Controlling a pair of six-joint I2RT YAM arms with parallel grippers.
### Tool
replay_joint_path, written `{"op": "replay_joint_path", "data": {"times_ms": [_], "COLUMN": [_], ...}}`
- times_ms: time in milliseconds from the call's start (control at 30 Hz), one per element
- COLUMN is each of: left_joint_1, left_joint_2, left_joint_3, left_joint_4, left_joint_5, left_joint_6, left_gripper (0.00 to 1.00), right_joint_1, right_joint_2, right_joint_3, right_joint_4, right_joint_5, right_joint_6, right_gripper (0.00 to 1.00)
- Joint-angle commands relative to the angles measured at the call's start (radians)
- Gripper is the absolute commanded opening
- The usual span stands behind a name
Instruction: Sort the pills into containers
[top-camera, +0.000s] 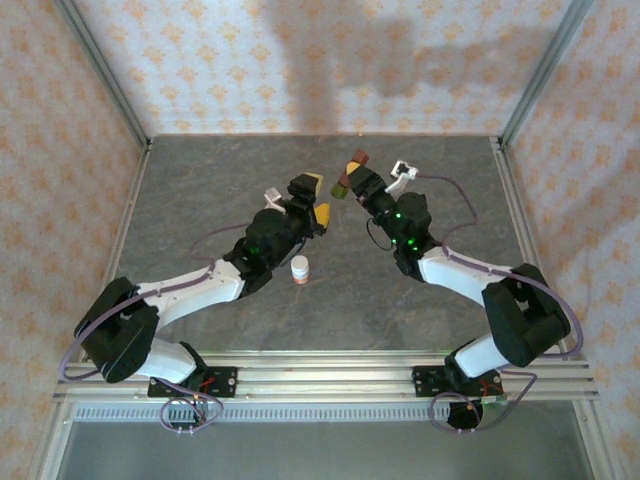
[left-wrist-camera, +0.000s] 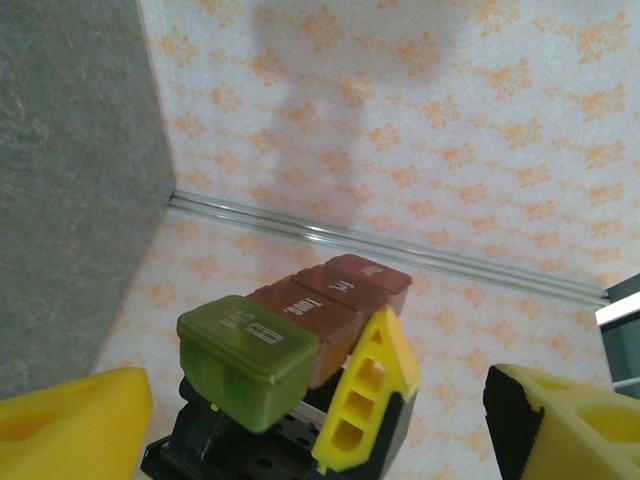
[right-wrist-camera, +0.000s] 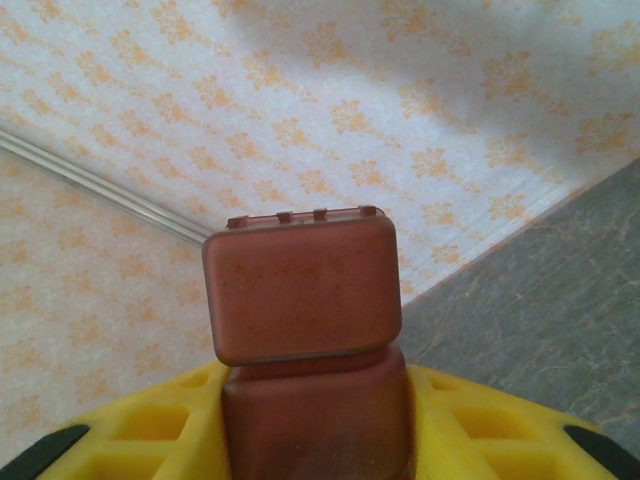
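Containers: a short strip of four joined cubes, three red-brown and one green, held clear of the table near its middle, toward the far wall. My right gripper has hold of the strip; its jaws are closed part-way onto it. In the right wrist view the yellow fingers press on either side of a red-brown cube, and a plain wall of the outermost red-brown cube faces the camera with its lid down. In the left wrist view the strip runs away from the lens, the green cube nearest and the three red-brown cubes behind it; all four lids are down and carry printed lettering. My left gripper is spread wide and has hold of nothing; its fingertips sit just beside the green end of the strip without touching it. A small white bottle with an orange base stands upright on the table near my left arm, apart from both grippers.
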Motion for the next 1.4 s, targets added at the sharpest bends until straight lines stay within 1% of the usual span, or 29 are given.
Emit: {"op": "replay_joint_path", "data": {"times_ms": [0, 200, 500, 733, 1000, 1100, 1367], "left_joint_1": [-0.011, -0.018, -0.033, -0.062, -0.064, -0.064, -0.064], "left_joint_2": [0.035, 0.1, 0.163, 0.178, 0.172, 0.172, 0.124], "left_joint_3": [0.043, 0.082, 0.102, 0.076, 0.046, 0.047, -0.004], "left_joint_4": [0.137, 0.212, 0.308, 0.348, 0.353, 0.346, 0.329], "left_joint_5": [-0.052, -0.063, -0.085, -0.095, -0.102, -0.087, -0.103], "left_joint_6": [-0.075, -0.112, -0.138, -0.145, -0.142, -0.136, -0.121], "left_gripper": [0.84, 0.81, 0.79, 0.79, 0.79, 0.79, 0.8], "right_joint_1": [0.012, 0.022, 0.039, 0.038, 0.038, 0.036, 0.012], "right_joint_2": [0.026, 0.058, 0.055, 0.041, 0.032, 0.027, -0.002], "right_joint_3": [0.036, 0.006, -0.02, 0.006, 0.038, 0.039, 0.047], "right_joint_4": [0.113, 0.196, 0.225, 0.188, 0.15, 0.138, 0.093], "right_joint_5": [0.022, 0.035, 0.045, 0.055, 0.043, 0.048, 0.047], "right_joint_6": [-0.01, 0.02, 0.007, -0.021, -0.042, -0.049, -0.063], "right_gripper": [0.41, 0.41, 0.4, 0.4, 0.4, 0.4, 0.4]}}
